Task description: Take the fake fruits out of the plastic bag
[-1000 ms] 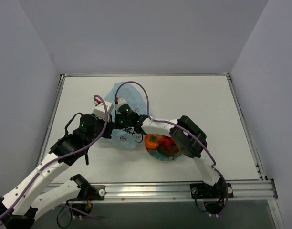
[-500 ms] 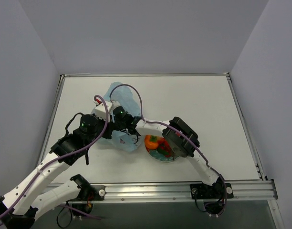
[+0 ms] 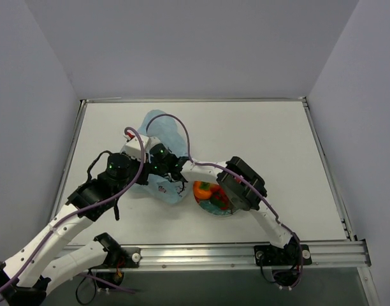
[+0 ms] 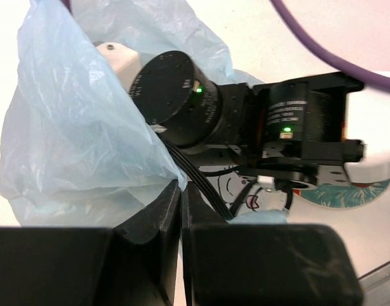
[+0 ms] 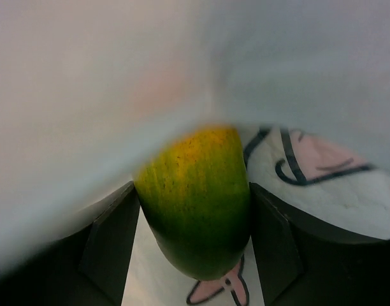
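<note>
The right gripper [image 5: 194, 220] is deep inside the plastic bag [image 4: 74, 127]. Its jaws stand about half apart and grip the mango [image 5: 195, 185]. The fruit fills the gap, its sides against both fingers [image 5: 109, 245], and its yellow end points past the tips into the pale film. Printed bag film lies under the fingertips and just beyond them. The left gripper [image 4: 180, 194] is fully closed, pinching a fold of the bag at its tips, with the right wrist just ahead of it. An orange fruit [image 3: 204, 189] sits on the plate [image 3: 214, 212] to the right of the right wrist.
</note>
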Robot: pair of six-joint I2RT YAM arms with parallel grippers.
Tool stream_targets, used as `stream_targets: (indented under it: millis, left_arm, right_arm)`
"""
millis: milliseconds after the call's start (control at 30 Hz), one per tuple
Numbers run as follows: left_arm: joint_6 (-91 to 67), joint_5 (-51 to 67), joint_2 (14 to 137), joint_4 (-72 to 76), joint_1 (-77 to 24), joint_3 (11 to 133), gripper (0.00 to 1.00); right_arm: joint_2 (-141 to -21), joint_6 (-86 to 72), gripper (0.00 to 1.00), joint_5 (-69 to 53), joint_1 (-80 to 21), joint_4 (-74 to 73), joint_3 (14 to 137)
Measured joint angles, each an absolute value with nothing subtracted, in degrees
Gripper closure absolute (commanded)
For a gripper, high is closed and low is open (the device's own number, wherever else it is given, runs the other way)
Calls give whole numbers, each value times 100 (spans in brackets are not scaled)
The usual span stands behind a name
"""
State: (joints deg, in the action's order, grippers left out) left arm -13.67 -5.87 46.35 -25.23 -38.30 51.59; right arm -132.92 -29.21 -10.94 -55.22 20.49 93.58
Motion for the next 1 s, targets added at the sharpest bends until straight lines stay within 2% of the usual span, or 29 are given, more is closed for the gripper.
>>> stream_targets:
  millis: [533, 1000]
  left_arm:
    - [-1420, -1400, 4797, -2755, -3830, 5159, 98]
    - [-1444, -1636, 4866, -2812, -3830, 5159, 98]
  right_arm:
    - [-11126, -2676, 55, -799, -5522, 1656, 7996]
    - [-9963, -2565, 55, -510, -5529, 1197, 6523]
